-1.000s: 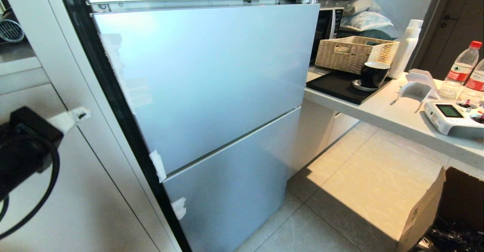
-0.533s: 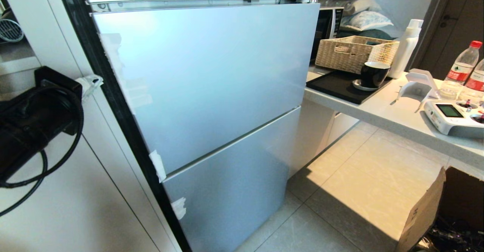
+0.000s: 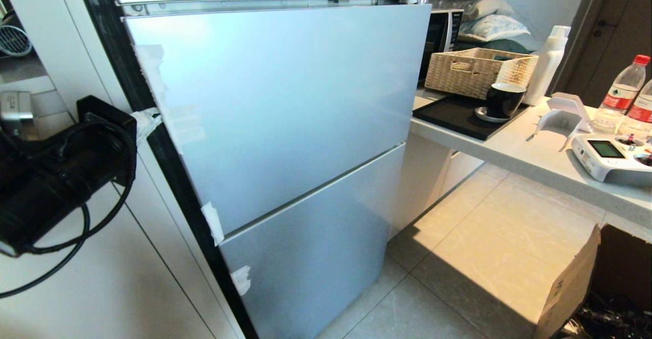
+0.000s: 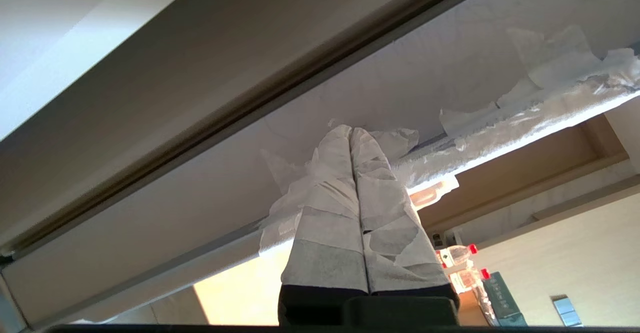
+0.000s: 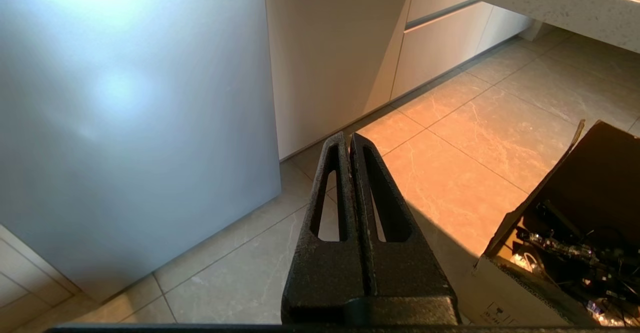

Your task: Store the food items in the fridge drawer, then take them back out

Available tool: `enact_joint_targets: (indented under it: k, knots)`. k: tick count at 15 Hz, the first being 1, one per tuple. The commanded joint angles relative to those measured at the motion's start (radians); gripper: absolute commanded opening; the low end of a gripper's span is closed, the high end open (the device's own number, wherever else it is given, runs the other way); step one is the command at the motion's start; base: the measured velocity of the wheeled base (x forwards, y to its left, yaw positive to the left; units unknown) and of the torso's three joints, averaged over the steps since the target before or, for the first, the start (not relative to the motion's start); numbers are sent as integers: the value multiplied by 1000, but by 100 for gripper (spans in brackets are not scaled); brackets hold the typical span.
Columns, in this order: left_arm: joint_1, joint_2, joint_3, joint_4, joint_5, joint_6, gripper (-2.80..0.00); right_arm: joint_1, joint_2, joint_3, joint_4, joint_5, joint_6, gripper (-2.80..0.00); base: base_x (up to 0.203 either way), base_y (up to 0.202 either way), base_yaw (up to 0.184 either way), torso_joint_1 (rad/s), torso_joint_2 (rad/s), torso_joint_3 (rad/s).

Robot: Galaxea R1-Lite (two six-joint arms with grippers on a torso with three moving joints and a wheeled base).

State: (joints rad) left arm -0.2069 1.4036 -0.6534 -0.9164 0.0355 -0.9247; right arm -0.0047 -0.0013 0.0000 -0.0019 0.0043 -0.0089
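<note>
The fridge stands closed, so the food items and the fridge drawer are hidden behind its silver-blue doors. My left gripper [image 3: 152,120] is at the left of the head view, its white-taped fingers pressed together with nothing between them. Its tips are at the taped left edge of the middle fridge door [image 3: 285,105]. In the left wrist view the same gripper [image 4: 350,131] meets the door edge strip [image 4: 500,128], which carries torn white tape. My right gripper [image 5: 348,137] is shut and empty, hanging low over the floor tiles in front of the lower fridge door [image 5: 125,123].
White cabinet panels [image 3: 102,278] flank the fridge on the left. To the right a counter [image 3: 535,161] holds a wicker basket [image 3: 479,72], a black cup [image 3: 503,100], a white bottle [image 3: 547,64], water bottles [image 3: 621,92] and a controller [image 3: 608,156]. An open cardboard box [image 3: 575,288] sits on the floor.
My left arm has risen and swung right, bringing its taped fingertips from the cabinet front to the fridge door's left edge. The right arm and the camera have kept still.
</note>
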Motion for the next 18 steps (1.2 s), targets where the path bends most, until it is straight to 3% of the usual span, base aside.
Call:
enact_joint_targets:
  k: [1,18]
  knots:
    - [-26,-43,30,-2,-3,-5,-280,0,1,0,-1,0,0,-280,0,0,0,0,0,0]
    - [-98,-18,51,-1,-11,-5,-280,0,1,0,0,0,0,-280,0,0,0,0,0,0]
